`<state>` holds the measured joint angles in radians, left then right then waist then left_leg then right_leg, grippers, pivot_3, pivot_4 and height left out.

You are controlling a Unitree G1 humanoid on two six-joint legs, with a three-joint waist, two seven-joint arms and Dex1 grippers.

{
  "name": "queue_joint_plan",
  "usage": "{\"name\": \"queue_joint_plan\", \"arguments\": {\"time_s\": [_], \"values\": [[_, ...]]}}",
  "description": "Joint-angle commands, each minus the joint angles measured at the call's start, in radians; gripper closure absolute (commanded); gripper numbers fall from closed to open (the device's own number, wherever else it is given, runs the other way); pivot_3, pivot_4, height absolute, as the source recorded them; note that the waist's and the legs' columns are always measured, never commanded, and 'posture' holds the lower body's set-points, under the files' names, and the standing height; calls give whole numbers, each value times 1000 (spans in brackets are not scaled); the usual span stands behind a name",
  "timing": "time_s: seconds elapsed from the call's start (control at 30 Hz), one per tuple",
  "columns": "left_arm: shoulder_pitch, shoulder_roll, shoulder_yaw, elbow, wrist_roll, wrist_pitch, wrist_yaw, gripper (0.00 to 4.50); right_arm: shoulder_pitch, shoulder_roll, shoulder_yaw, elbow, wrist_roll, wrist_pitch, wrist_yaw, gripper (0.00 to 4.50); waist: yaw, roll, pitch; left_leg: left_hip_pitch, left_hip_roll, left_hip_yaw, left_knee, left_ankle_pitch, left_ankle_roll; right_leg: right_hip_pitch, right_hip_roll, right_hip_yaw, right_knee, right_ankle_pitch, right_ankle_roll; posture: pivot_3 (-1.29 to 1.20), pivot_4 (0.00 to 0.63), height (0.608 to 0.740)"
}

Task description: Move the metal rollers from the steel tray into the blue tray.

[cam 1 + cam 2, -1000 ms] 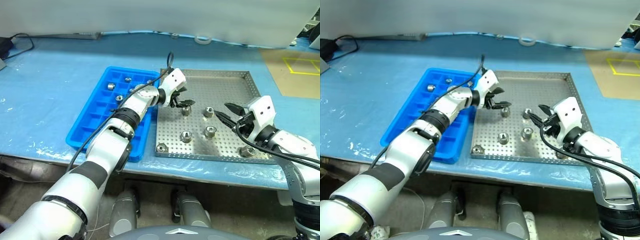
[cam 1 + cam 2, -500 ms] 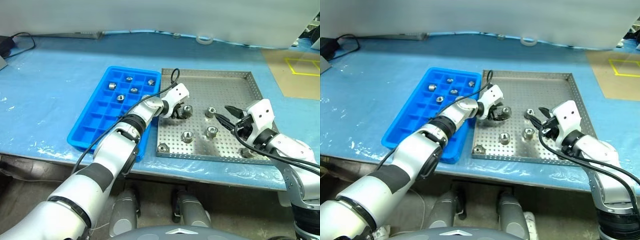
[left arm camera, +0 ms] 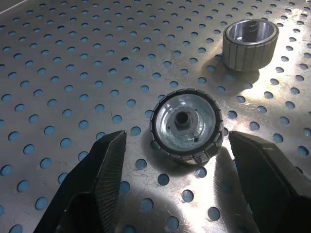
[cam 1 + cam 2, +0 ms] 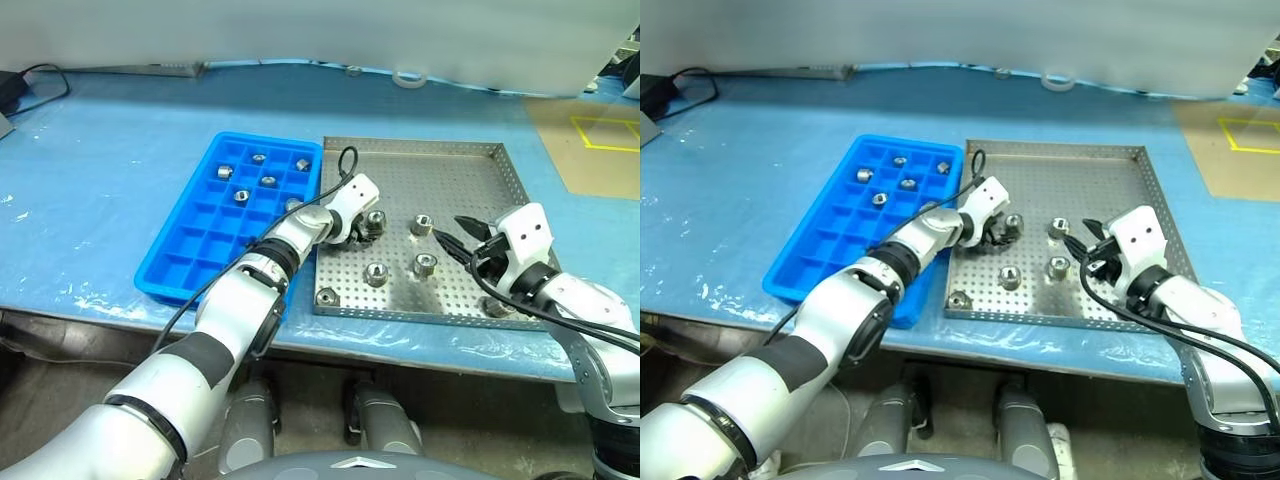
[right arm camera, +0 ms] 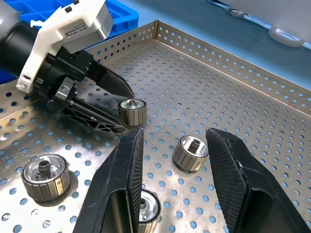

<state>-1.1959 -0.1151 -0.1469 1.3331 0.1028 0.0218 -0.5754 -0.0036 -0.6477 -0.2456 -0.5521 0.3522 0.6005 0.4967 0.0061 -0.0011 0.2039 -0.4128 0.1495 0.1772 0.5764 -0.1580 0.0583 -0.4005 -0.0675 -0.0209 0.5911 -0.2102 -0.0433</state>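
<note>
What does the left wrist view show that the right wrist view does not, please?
Left wrist view: the hollow top face and central hole of the roller, seen between the open left fingers, which do not touch it. Right wrist view: a corner of the blue tray, the rim of the steel tray, the right fingers and two further rollers. Shared: the perforated tray floor, that same roller and a neighbouring roller.

A surface (image 4: 120, 150) covered in light blue plastic sheeting fills most of the frame. Directly on it, near the centre, the blue tray (image 4: 190, 250) lies just left of the steel tray (image 4: 455, 155), their long edges side by side. A black cable (image 4: 40, 85) curls at the upper left, a white ring (image 4: 407, 78) sits at top centre, and a brown cardboard sheet (image 4: 590, 150) with yellow tape lies at the upper right
</note>
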Motion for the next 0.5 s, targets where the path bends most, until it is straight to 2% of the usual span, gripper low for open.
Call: {"name": "queue_joint_plan", "arguments": {"time_s": [0.03, 0.17, 0.27, 0.33, 0.43, 0.5], "values": [[0, -17, 22, -4, 6, -1, 21, 920, 10, -13, -36, -40, -13, -9, -12, 2430, -4, 0, 0, 0, 0, 0, 0, 0, 1, 0, 0, 0, -1, 0, 0, -456, 150, 740], [7, -24, 20, -3, 22, -10, 31, 920, 19, -10, -38, -41, -18, -12, -20, 2430, -18, 0, 0, -1, -2, 0, 0, -1, 2, 0, -3, -1, -2, 0, 0, -464, 150, 740], [9, -27, 30, -4, 20, -9, 15, 1566, 27, -7, -41, -42, -26, -15, -29, 2482, -23, 1, -1, -1, -5, 0, 0, -2, 3, 0, -5, -1, -2, 0, 0, -470, 150, 740], [8, -27, 27, -2, 32, -1, 29, 2158, 30, -5, -42, -41, -28, -17, -32, 2482, -24, 1, -1, -1, -5, 0, 0, -2, 4, 1, -6, -1, -2, 0, 0, -471, 150, 740], [12, -28, 29, -2, 37, -3, 7, 2158, 32, -3, -43, -41, -29, -19, -34, 2482, -24, 1, -1, -1, -5, 0, 1, -2, 4, 2, -6, -2, -3, 0, 0, -472, 150, 740], [16, -27, 28, -5, 39, -11, -24, 2490, 30, -2, -41, -40, -30, -20, -37, 2482, -24, 1, -1, -1, -5, 0, 1, -2, 4, 2, -6, -2, -3, 0, 0, -472, 150, 740]]}}
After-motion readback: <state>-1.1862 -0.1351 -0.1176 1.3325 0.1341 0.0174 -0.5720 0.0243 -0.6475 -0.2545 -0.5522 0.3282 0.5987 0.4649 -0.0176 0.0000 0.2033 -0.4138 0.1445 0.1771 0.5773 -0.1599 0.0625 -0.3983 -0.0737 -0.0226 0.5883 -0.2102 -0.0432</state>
